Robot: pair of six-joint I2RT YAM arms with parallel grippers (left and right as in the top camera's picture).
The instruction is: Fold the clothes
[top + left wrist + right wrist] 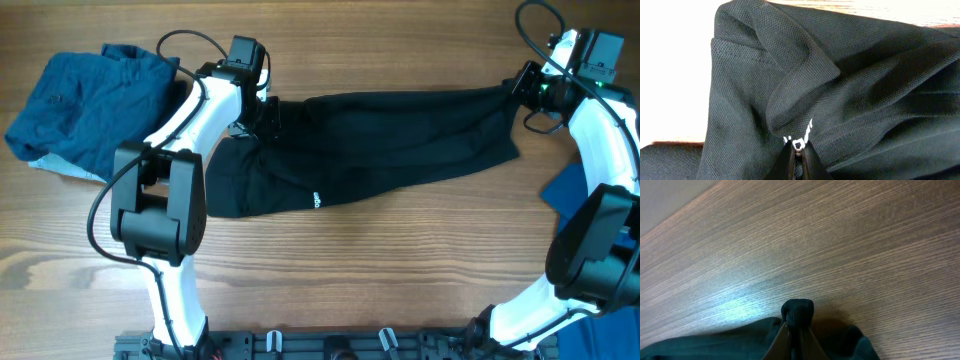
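A black mesh garment (390,140) lies stretched across the table between the two arms. My left gripper (262,112) is shut on its left end; in the left wrist view the jaws (799,150) pinch the black fabric (855,100) by a white printed mark. My right gripper (520,88) is shut on the garment's right end; in the right wrist view the jaws (796,325) pinch a bunched hem (797,311) well above the wooden table (840,240).
A folded blue garment (85,105) lies at the far left of the table (400,270). More blue cloth (570,185) sits at the right edge beside the right arm.
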